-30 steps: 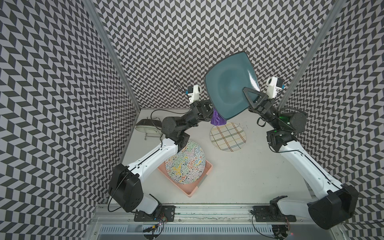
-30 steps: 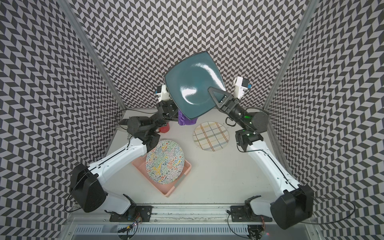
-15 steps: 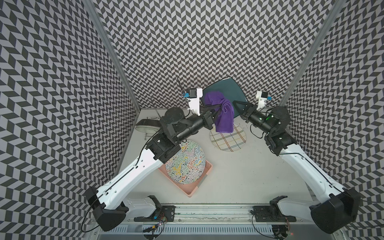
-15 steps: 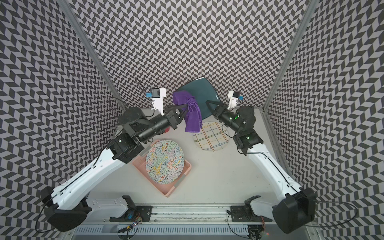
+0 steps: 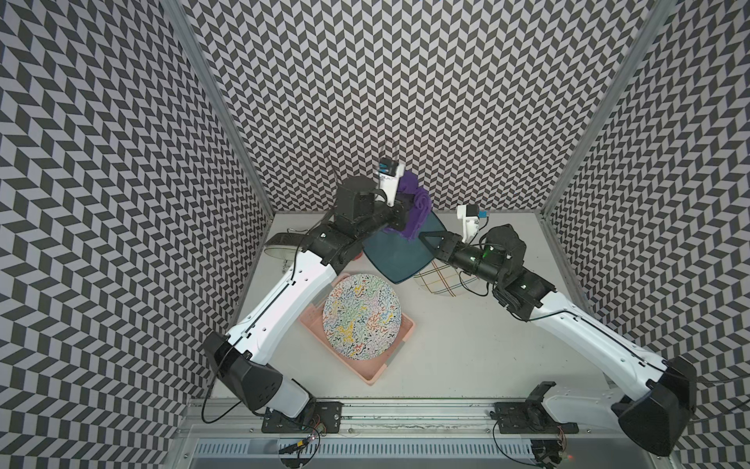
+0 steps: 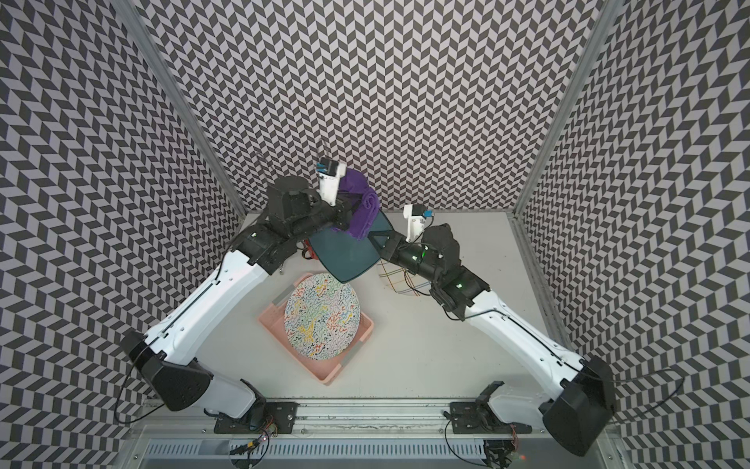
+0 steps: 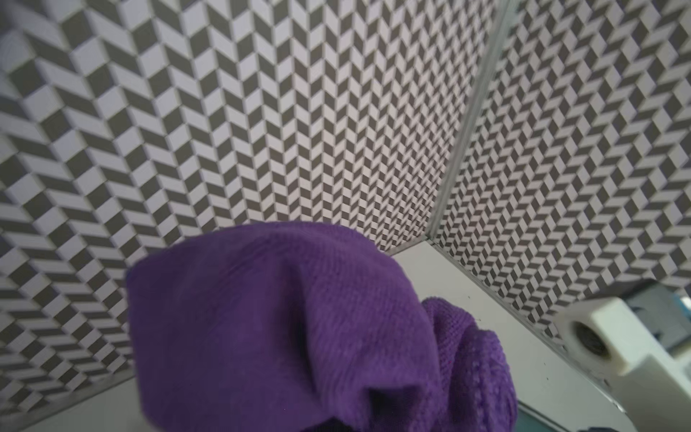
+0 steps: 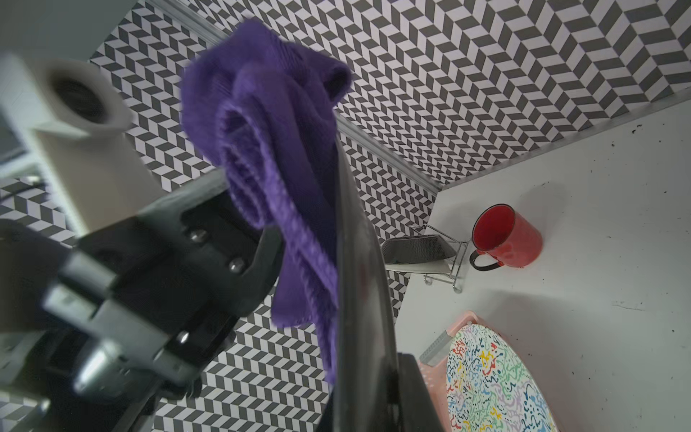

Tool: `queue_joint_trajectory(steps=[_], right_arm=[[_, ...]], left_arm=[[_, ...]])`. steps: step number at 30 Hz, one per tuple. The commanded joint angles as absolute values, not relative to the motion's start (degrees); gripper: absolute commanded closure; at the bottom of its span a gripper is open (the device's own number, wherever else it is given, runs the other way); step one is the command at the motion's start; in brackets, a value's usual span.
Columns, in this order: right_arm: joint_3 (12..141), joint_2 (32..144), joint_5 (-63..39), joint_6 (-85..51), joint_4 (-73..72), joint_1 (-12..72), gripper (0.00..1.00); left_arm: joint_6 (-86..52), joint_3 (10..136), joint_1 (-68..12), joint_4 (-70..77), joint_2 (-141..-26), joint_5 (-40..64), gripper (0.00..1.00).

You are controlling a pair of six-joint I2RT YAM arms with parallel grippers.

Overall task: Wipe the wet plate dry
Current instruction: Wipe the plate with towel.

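Dark teal square plate (image 5: 399, 253) – pinched at its edge by right gripper (image 5: 427, 239) | left gripper (image 5: 399, 217), squeezed tight on soft purple cloth (image 5: 414, 211), rubs it | next – rub the rest

Knitted purple cloth (image 8: 269, 149) (rough-looking) against a seemingly glossy teal plate (image 5: 399, 253).

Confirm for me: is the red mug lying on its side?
No, the red mug stands upright on the table, its open mouth facing up, in the right wrist view.
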State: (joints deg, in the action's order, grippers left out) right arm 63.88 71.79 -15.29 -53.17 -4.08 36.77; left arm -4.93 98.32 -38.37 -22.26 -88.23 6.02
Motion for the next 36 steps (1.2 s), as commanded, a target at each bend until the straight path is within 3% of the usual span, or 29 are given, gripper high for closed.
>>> queue_joint_trajectory(steps=[1, 4, 13, 19, 24, 28, 36], right_arm=[[68.79, 67.99, -16.94, -53.68, -23.0, 35.06, 1.0], [64.95, 65.96, -18.11, -58.41, -26.57, 30.69, 1.0], [64.58, 64.02, -19.57, -57.22, -26.07, 29.66, 1.0], [69.1, 68.42, -27.13, -53.79, -24.43, 33.18, 1.0], [67.36, 67.94, -24.98, -54.59, -26.05, 36.12, 1.0], [65.28, 66.25, -23.18, -60.31, -31.16, 29.6, 1.0], [56.99, 61.4, -23.99, -65.47, -24.0, 12.2, 1.0]], left_arm=[[-1.54, 95.69, -42.08, -29.9, -90.43, 9.73, 1.0], [-7.96, 86.71, -36.24, -23.15, -84.41, 15.14, 1.0], [-4.75, 75.9, -35.53, -25.95, -78.44, 11.97, 1.0], [-14.0, 80.8, -24.34, -25.07, -82.11, 9.65, 1.0], [-10.88, 85.49, -28.47, -22.49, -85.09, 16.88, 1.0], [-11.69, 84.04, -33.81, -19.37, -84.34, 17.1, 1.0], [-27.91, 78.84, -24.2, -11.62, -76.68, 25.43, 1.0]])
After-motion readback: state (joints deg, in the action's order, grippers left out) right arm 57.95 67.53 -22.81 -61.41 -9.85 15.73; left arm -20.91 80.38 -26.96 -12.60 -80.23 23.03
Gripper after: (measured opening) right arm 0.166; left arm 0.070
